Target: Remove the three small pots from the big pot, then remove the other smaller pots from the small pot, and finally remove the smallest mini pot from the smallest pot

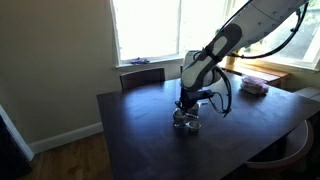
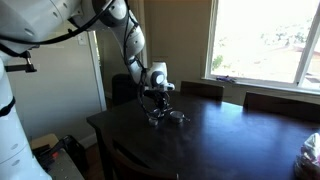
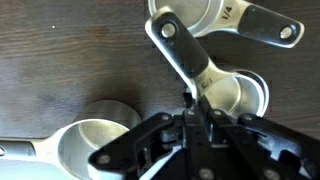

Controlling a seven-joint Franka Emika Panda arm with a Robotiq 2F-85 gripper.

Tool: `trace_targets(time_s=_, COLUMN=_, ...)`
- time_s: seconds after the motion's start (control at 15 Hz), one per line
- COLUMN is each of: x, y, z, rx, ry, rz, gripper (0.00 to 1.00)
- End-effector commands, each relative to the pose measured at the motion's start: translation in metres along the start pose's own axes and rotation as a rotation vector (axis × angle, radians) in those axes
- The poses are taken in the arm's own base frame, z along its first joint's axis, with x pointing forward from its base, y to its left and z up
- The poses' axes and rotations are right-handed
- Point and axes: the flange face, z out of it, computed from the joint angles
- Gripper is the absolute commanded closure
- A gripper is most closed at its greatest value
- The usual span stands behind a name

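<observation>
In the wrist view my gripper (image 3: pixel 195 105) comes in from the bottom, its jaws shut on the thin handle (image 3: pixel 178 55) of a small silver pot (image 3: pixel 243 95), right where handle meets bowl. Another small pot (image 3: pixel 200 15), marked 1/4, lies at the top with its handle pointing right. The widest pot (image 3: pixel 85 150), likely the big pot, sits at lower left with its handle leaving the left edge; its outer side wall shows just behind its opening. In both exterior views the gripper (image 1: pixel 188 106) (image 2: pixel 155 100) hangs low over the cluster of pots (image 1: pixel 187 123) (image 2: pixel 166 118).
The pots rest on a dark wooden table (image 1: pixel 150 140) (image 2: pixel 240 140) with chairs (image 1: pixel 142 76) around it. A pinkish stack (image 1: pixel 254 87) lies at the table's far side by the window. A wrapped object (image 2: pixel 311 150) sits at the table's edge.
</observation>
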Motion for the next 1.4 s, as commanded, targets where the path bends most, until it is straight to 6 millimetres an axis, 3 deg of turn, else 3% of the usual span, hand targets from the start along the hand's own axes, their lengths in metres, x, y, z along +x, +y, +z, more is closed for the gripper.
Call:
trace_targets(time_s=0.0, x=-0.008, y=0.001, z=-0.011, rx=0.005, ry=0.004, rz=0.008, gripper=0.97)
trace_targets(time_s=0.47, x=0.000, y=0.006, z=-0.013, rx=-0.021, ry=0.005, rz=0.005, gripper=0.96)
trace_targets(time_s=0.93, x=0.015, y=0.019, z=-0.013, rx=-0.125, ry=-0.064, rz=-0.141, gripper=0.96)
trace_targets(time_s=1.33, x=0.019, y=0.016, z=-0.006, rx=-0.192, ry=-0.117, rz=-0.318, gripper=0.95)
